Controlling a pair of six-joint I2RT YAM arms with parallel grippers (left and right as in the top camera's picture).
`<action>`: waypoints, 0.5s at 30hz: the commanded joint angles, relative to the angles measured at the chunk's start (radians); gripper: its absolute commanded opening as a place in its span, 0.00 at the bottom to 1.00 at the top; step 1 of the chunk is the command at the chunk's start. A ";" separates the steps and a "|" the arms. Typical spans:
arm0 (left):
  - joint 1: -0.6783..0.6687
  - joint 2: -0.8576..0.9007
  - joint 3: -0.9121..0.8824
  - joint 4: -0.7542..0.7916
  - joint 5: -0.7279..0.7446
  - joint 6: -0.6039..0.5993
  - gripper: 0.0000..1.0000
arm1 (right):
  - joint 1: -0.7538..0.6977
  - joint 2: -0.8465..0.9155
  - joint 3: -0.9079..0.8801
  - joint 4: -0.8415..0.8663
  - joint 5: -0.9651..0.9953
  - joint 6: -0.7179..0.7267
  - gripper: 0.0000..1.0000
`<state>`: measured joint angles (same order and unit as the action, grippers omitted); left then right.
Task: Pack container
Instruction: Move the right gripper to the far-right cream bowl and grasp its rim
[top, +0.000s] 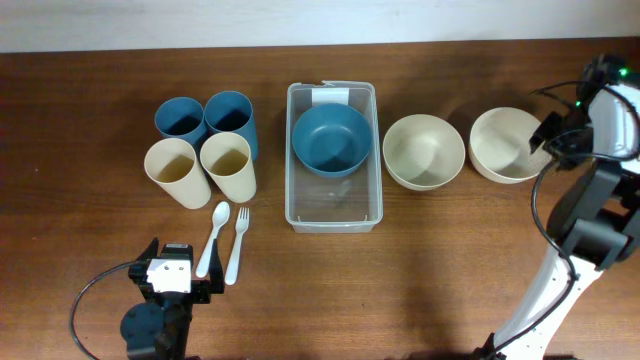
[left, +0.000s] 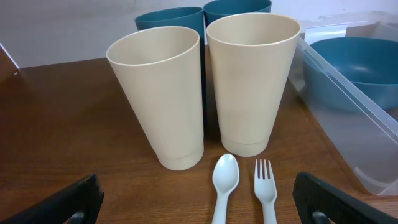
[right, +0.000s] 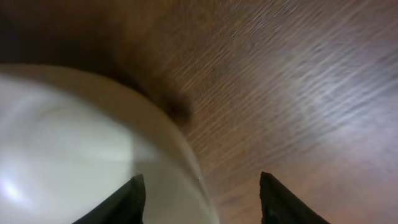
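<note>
The container (top: 335, 208) is a clear rectangular tub at the table's middle with a blue bowl (top: 331, 138) in its far half. Its wall (left: 348, 118) and the blue bowl (left: 364, 62) also show in the left wrist view. Two cream bowls (top: 424, 150) (top: 510, 143) stand to its right. My right gripper (top: 548, 135) is open, its fingers (right: 200, 180) straddling the rim of the right cream bowl (right: 74, 149). My left gripper (top: 180, 262) is open and empty, low at the front left, just in front of a white spoon (left: 224, 183) and fork (left: 265, 186).
Two blue cups (top: 180, 120) (top: 231, 118) and two cream cups (top: 172, 170) (top: 228, 165) stand upright left of the container. The spoon (top: 215, 235) and fork (top: 238, 245) lie in front of them. The cream cups (left: 163, 93) (left: 249, 81) fill the left wrist view.
</note>
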<state>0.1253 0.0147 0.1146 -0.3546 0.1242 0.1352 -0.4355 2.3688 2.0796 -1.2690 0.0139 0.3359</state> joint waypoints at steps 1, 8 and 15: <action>-0.004 -0.008 -0.006 0.001 0.011 0.013 1.00 | -0.004 0.051 -0.002 0.005 -0.005 0.005 0.41; -0.004 -0.008 -0.006 0.001 0.011 0.013 1.00 | -0.004 0.058 -0.002 0.015 -0.005 0.014 0.07; -0.004 -0.008 -0.006 0.001 0.011 0.013 1.00 | -0.005 0.053 -0.002 -0.025 0.002 0.050 0.04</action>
<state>0.1253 0.0147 0.1146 -0.3546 0.1242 0.1352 -0.4381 2.4180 2.0853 -1.2633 -0.0410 0.3477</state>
